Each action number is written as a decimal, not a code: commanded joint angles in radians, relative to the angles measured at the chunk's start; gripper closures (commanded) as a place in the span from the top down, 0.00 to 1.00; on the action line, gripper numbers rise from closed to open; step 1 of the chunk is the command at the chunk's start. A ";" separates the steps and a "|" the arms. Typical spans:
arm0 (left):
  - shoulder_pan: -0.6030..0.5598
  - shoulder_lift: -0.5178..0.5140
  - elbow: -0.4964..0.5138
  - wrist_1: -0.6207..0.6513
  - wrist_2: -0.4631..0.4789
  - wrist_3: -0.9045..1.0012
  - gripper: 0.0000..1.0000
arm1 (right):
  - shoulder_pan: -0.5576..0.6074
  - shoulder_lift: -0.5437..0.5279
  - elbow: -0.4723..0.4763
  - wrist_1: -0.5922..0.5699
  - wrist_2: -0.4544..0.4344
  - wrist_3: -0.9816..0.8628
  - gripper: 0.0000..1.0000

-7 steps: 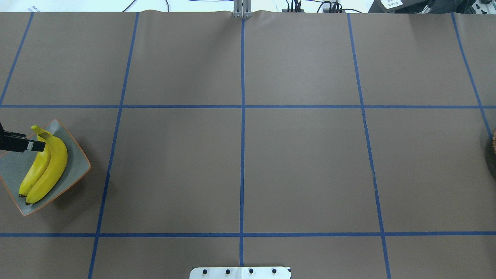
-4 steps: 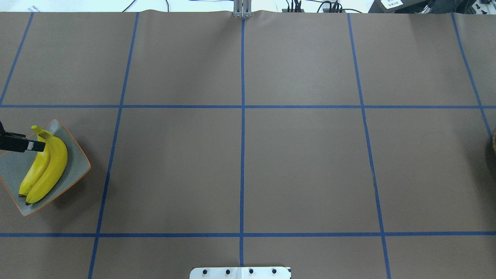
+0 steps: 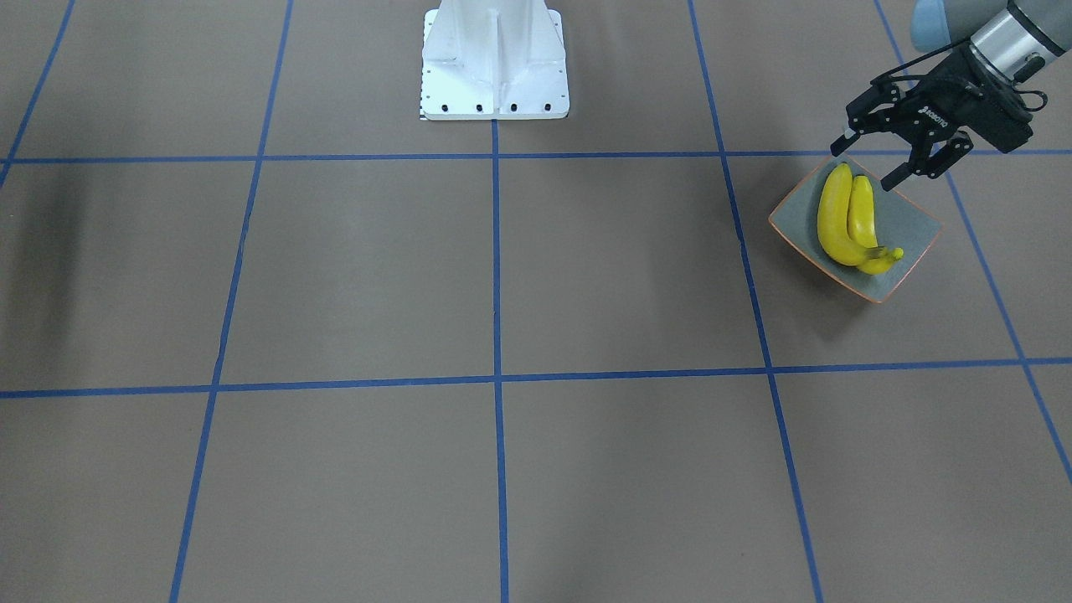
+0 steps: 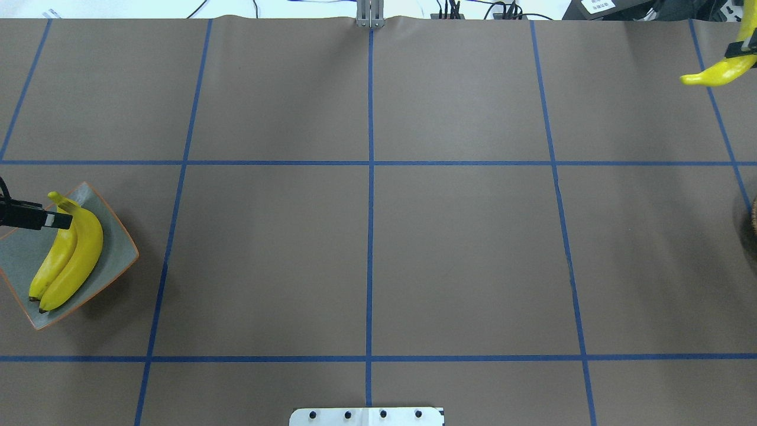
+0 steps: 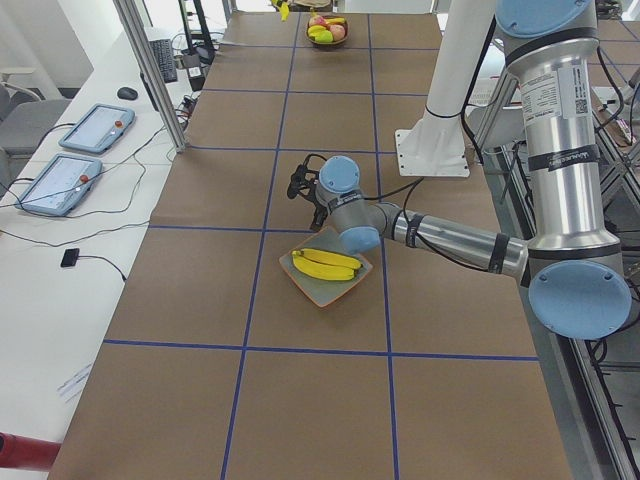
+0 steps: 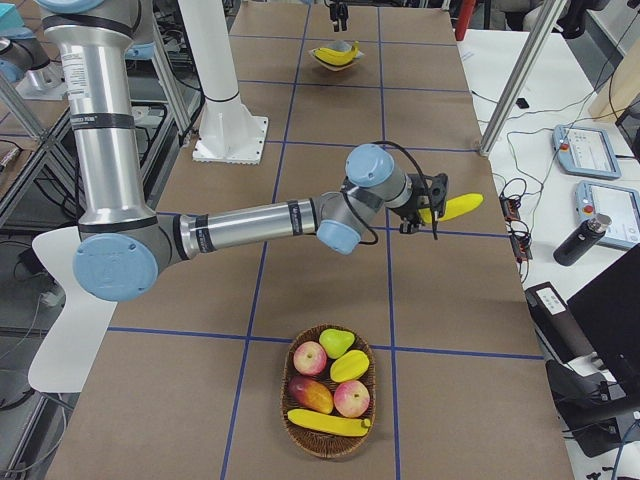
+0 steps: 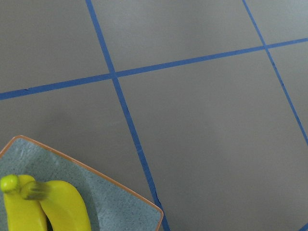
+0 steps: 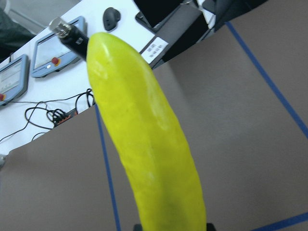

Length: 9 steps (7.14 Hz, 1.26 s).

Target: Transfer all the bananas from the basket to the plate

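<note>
Within right pincer [image 6: 433, 212], smooth curved yellow banana [image 6: 462, 206]

Two bananas [image 4: 74, 254] lie side by side on the plate [image 4: 117, 254] at the table's [image 4: 461, 254] left edge. The left gripper [image 4: 54, 220] reaches in from that edge, its dark tip over their stem ends. At the far right corner a third banana [image 4: 712, 74] hangs above the table, its middle in the right gripper [image 4: 746, 49]. A sliver of basket [image 4: 754, 222] shows at the right edge.
</note>
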 commanded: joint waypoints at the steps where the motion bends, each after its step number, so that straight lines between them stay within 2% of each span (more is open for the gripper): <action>1: 0.000 -0.034 -0.001 0.000 0.000 -0.005 1.00 | -0.127 0.165 0.017 0.005 -0.050 0.005 0.00; 3: 0.000 -0.139 -0.001 0.003 -0.002 -0.008 1.00 | -0.285 0.245 0.016 -0.033 -0.132 -0.005 0.00; 4: 0.003 -0.208 -0.001 0.007 -0.002 -0.093 1.00 | -0.314 0.290 0.023 -0.133 -0.149 -0.008 0.00; 5: 0.005 -0.312 0.012 0.006 -0.002 -0.261 1.00 | -0.359 0.324 0.039 -0.239 -0.163 -0.010 0.00; 6: 0.005 -0.386 0.025 0.004 0.000 -0.396 1.00 | -0.423 0.326 0.084 -0.316 -0.222 -0.010 0.00; 7: 0.009 -0.448 0.043 0.006 0.020 -0.502 1.00 | -0.504 0.339 0.147 -0.423 -0.330 -0.010 0.00; 9: 0.059 -0.491 0.049 0.006 0.139 -0.708 1.00 | -0.635 0.431 0.232 -0.676 -0.512 -0.004 0.00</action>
